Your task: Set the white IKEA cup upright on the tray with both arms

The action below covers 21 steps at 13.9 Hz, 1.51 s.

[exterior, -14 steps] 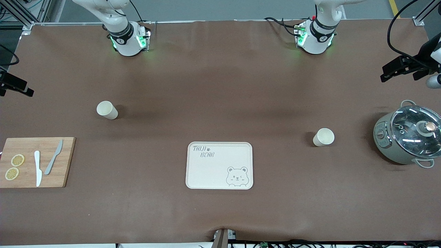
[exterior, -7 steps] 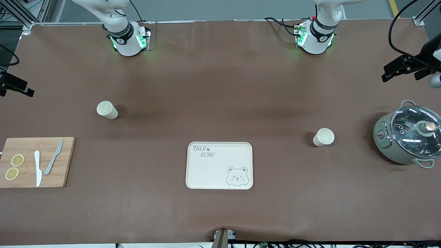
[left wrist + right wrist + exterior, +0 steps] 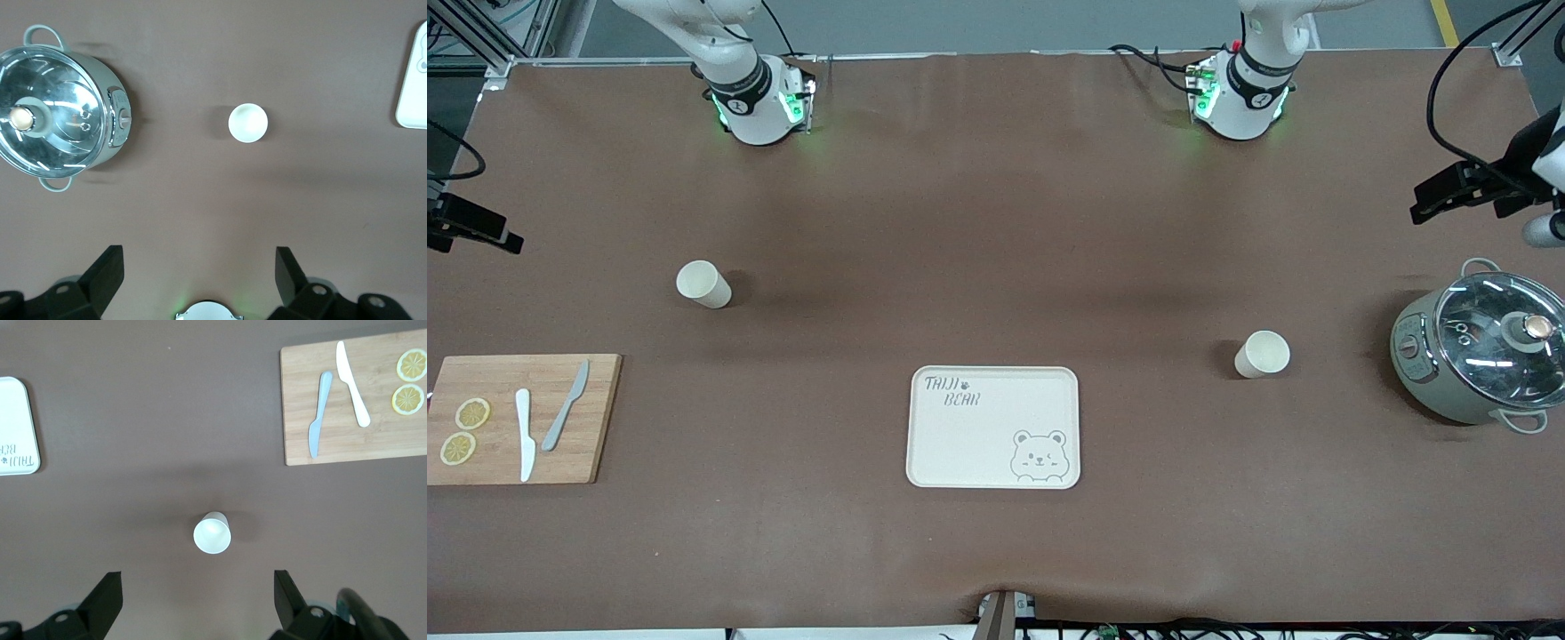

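Observation:
Two white cups stand upright on the brown table. One cup [image 3: 1262, 354] is toward the left arm's end and also shows in the left wrist view [image 3: 248, 123]. The other cup [image 3: 703, 284] is toward the right arm's end and also shows in the right wrist view [image 3: 212, 533]. The cream tray [image 3: 993, 427] with the bear drawing lies empty between them, nearer the front camera. My left gripper [image 3: 1449, 187] [image 3: 198, 267] is open and empty, high over the table's end near the pot. My right gripper [image 3: 480, 229] [image 3: 197, 590] is open and empty, high over the other end.
A grey-green pot with a glass lid [image 3: 1480, 356] stands at the left arm's end, beside the cup there. A wooden cutting board [image 3: 596, 418] with two knives and two lemon slices lies at the right arm's end. The arm bases [image 3: 758, 102] carry green lights.
Both grippers have shifted only slightly at the view's edges. The cups, tray, pot and board have not moved.

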Tool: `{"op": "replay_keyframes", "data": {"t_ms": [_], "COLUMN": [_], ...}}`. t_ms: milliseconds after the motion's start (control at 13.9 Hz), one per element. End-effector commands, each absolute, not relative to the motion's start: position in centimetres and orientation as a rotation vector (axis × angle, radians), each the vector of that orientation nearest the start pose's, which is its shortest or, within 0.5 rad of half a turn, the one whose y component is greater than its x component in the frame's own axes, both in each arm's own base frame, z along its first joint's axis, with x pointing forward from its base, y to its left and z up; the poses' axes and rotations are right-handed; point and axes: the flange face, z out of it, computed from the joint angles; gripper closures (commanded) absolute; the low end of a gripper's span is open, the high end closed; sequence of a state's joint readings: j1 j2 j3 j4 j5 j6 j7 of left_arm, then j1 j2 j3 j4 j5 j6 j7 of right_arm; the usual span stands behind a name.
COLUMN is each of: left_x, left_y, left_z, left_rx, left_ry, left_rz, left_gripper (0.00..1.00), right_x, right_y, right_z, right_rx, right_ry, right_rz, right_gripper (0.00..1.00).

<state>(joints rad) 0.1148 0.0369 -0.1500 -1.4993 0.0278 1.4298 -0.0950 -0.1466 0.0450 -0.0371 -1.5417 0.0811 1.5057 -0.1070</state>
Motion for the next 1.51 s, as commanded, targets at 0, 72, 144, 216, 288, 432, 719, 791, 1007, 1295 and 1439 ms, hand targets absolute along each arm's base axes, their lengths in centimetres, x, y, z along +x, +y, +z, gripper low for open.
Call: {"op": "replay_keyframes", "data": {"t_ms": [0, 72, 144, 216, 288, 432, 719, 791, 1007, 1295, 1439], "left_x": [55.6, 55.8, 55.8, 56.2, 56.4, 56.4, 57.3, 57.6, 58.2, 58.1, 58.3], "left_y": [-1.4, -1.3, -1.1, 0.2, 0.0, 0.0, -0.3, -0.2, -0.9, -1.1, -1.1], "left_z": [60.0, 58.8, 57.1, 55.3, 53.4, 49.7, 44.2, 43.0, 38.6, 33.8, 31.3], "left_rx": [-3.081, -3.081, -3.094, -3.119, -3.128, -3.131, -3.144, -3.147, -3.156, -3.169, -3.176], "left_ry": [-0.115, -0.113, -0.123, -0.165, -0.164, -0.161, -0.157, -0.157, -0.144, -0.139, -0.142], "left_rz": [0.176, 0.176, 0.176, 0.154, 0.143, 0.117, 0.038, 0.047, 0.083, 0.011, -0.014], "left_gripper": [0.00, 0.00, 0.00, 0.00, 0.00, 0.00, 0.00, 0.00, 0.00, 0.05, 0.10], "right_x": [55.2, 55.2, 55.1, 55.1, 55.0, 55.0, 56.2, 56.4, 55.7, 53.1, 51.6], "right_y": [-9.9, -10.4, -10.6, -10.9, -11.0, -11.7, -11.9, -12.0, -11.5, -10.7, -10.4], "right_z": [60.2, 60.1, 60.1, 60.0, 59.9, 59.6, 56.5, 54.7, 49.2, 42.8, 40.2], "right_rx": [-3.041, -3.042, -3.044, -3.053, -3.056, -3.066, -3.058, -3.050, -3.034, -3.038, -3.035], "right_ry": [0.111, 0.125, 0.128, 0.133, 0.136, 0.149, 0.146, 0.148, 0.145, 0.146, 0.151], "right_rz": [0.138, 0.140, 0.143, 0.150, 0.153, 0.166, 0.241, 0.280, 0.356, 0.348, 0.359], "right_gripper": [0.00, 0.00, 0.00, 0.00, 0.00, 0.00, 0.00, 0.00, 0.00, 0.00, 0.00]}}
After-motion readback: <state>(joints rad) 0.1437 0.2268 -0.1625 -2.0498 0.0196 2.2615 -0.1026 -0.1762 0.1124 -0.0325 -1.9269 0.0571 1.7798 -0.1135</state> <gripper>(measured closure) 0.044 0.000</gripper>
